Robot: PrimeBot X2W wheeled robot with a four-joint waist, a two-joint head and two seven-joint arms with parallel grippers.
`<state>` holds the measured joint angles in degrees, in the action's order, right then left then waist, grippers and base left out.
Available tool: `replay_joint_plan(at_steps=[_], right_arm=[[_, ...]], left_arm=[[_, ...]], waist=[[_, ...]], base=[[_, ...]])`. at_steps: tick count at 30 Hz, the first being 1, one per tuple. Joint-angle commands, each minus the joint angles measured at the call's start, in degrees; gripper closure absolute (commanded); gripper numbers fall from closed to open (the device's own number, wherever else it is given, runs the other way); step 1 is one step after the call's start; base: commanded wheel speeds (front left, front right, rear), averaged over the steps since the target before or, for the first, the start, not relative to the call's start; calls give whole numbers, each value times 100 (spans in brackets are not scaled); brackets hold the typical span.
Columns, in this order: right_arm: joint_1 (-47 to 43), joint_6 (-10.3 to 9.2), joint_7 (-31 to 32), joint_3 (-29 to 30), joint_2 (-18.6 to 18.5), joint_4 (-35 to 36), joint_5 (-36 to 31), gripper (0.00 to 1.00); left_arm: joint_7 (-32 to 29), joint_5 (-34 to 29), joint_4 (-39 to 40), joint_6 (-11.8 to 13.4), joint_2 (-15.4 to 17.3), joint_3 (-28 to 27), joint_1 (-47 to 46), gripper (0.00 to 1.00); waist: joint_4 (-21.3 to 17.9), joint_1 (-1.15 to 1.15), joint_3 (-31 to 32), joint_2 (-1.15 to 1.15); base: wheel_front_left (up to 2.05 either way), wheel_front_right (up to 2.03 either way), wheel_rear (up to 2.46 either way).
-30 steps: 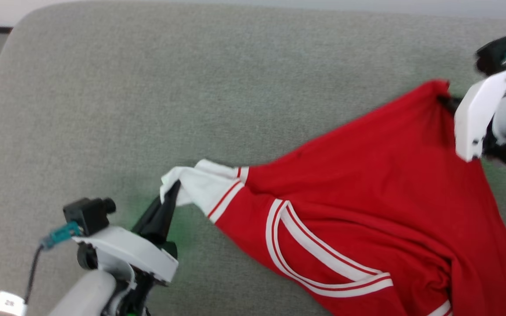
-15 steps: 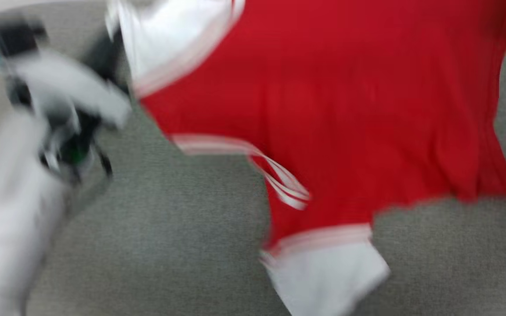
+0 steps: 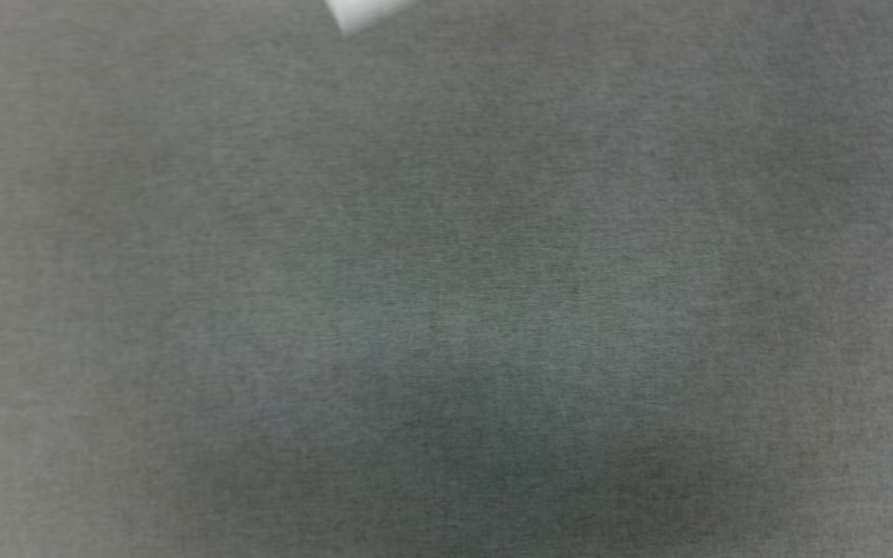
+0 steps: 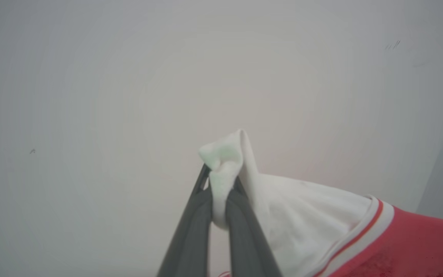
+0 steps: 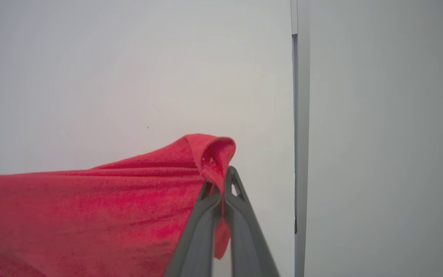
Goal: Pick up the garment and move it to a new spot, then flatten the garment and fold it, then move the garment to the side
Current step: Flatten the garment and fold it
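Left claw: your left gripper [image 4: 221, 192], lower centre of the left wrist view, is pinched tight on the white sleeve end [image 4: 225, 169] of the garment [image 4: 398, 246]. A tuft of cloth pokes up past the tips, so the bite looks deep, prob. secure.

Right claw: your right gripper [image 5: 219, 188], lower centre of the right wrist view, is clamped on a red edge of the shirt [image 5: 90, 215]; a small curl of fabric folds over above the tips.

Garment: hanging betw. the two arms, off the surface, red body trailing to lower right in the left wrist view and lower left in the right. Held at two far-apart points, likely so it spreads out for laying flat.

Backdrop: pale wall [image 4: 129, 77] behind both claws; a vertical wall edge [image 5: 296, 115] at right of the right wrist view.

Head view: blurred grey fabric surface [image 3: 446, 310], w/ a white scrap [image 3: 361, 12] at top edge, too soft to ID.

Stage: looks like carry to new spot; flatten and fold not yet done.
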<state>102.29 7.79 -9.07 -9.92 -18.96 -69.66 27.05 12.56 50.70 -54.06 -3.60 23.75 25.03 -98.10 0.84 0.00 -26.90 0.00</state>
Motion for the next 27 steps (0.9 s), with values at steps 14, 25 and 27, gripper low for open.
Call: replay_joint_plan(at_steps=[14,25,27], right_arm=[[-1391,-36,213,-539,330,-76,-9,100],[-3903,-36,955,-1679,-472,1990,1353,100],[-4380,-36,1037,-1762,-727,2404,1556,100]], left_arm=[[-467,1031,-158,-390,-359,200,1361,100],[-400,2182,2262,-393,315,490,4512,100],[-323,2336,2684,-393,383,507,5088,100]], waist=[[-18,0,333,0],[100,0,1007,0],[113,0,1126,0]], base=[[0,0,0],[0,0,0],[0,0,0]])
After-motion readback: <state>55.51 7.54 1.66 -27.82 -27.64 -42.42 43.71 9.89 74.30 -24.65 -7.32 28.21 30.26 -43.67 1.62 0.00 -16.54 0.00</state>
